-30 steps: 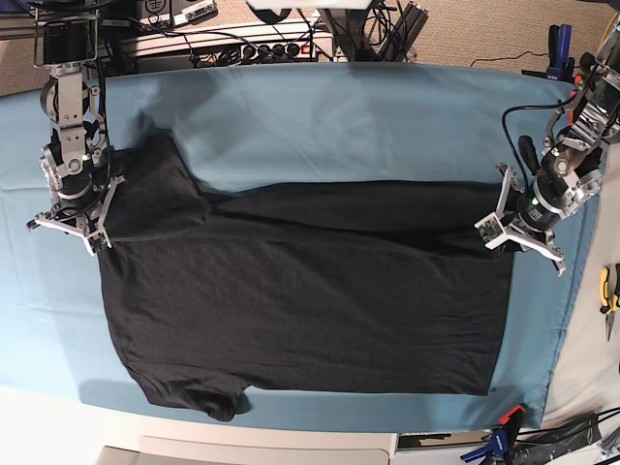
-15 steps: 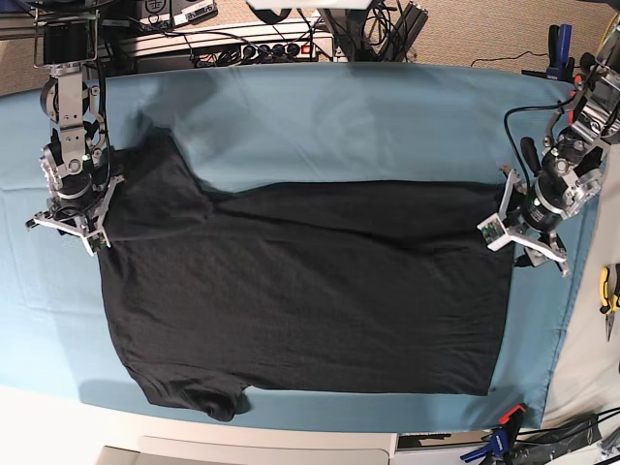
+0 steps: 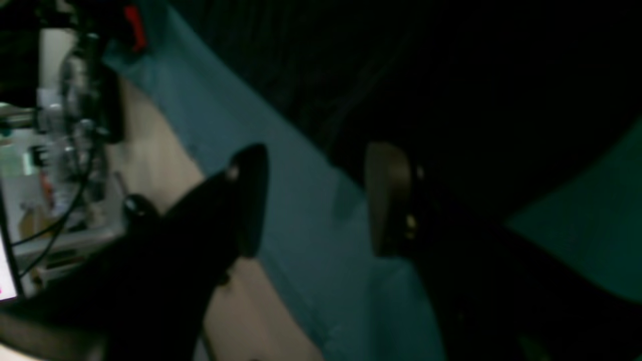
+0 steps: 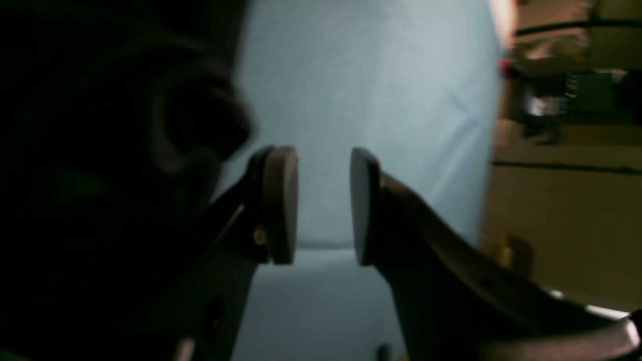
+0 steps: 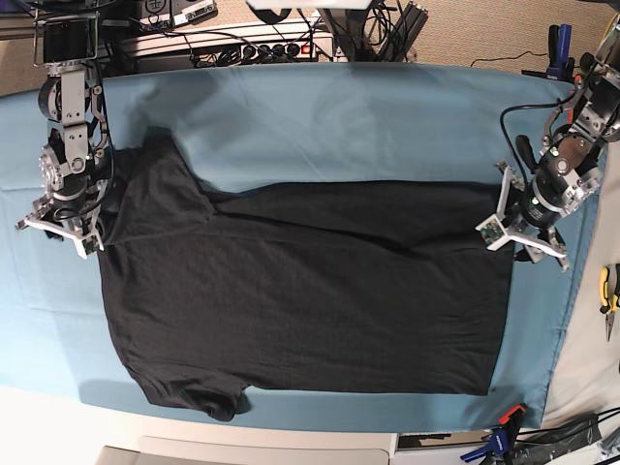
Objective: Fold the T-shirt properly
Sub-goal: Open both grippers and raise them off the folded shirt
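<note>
At the T-shirt (image 5: 310,291) edges, both grippers' jaws stand apart (left (image 3: 313,200) wider than right (image 4: 323,205)), holding nothing.

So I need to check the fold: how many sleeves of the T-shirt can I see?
2. One sleeve lies at the upper left beside the right pincer; the other sleeve lies at the bottom left edge of the T-shirt.
</note>
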### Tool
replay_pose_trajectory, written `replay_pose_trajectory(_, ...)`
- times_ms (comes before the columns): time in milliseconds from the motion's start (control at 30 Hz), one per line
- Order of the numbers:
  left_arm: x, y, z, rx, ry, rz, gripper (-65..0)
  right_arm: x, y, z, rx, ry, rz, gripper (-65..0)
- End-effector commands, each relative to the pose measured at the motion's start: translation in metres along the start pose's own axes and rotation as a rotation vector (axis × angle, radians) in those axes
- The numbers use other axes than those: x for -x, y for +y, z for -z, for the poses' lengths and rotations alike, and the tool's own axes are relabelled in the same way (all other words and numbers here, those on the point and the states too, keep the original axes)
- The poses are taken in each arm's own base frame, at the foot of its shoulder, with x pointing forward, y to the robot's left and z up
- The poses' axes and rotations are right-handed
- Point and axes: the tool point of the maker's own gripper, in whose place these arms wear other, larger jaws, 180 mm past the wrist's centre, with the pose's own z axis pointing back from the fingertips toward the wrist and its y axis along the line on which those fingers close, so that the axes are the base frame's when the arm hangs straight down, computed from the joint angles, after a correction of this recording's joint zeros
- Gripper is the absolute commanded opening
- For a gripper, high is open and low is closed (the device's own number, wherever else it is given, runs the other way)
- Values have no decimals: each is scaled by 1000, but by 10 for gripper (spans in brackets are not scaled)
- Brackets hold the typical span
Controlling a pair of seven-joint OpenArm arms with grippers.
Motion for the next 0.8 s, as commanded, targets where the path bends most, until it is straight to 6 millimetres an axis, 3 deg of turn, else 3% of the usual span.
replay_pose_trajectory(0,-12,16,-8,-44,-34,11,-327,-17,-27,-7,69,-50,7,-463)
replay_pose_trajectory(100,-29,3,-21,-23,-67,21,-328,-32,-33,-25,89,-85,5,-463)
replay_pose_trajectory(200,-37,-20,-35,11,-85,19,-328,-33,-24,-44,77,-99,-19,-463)
replay_pose_trajectory(400,-36,-71,-53,81,-84,20,-328,-12,30,-81,-85,-108,-183,-463)
replay_pose_trajectory(633,-36,-111,-59,142,-78,-36,-328,12,81,-120,-298,-117,-346,-460)
replay_pose_trajectory(767,-39,-119,-60,156,-83,-60,-328,24,100,-130,-386,-105,-391,-328)
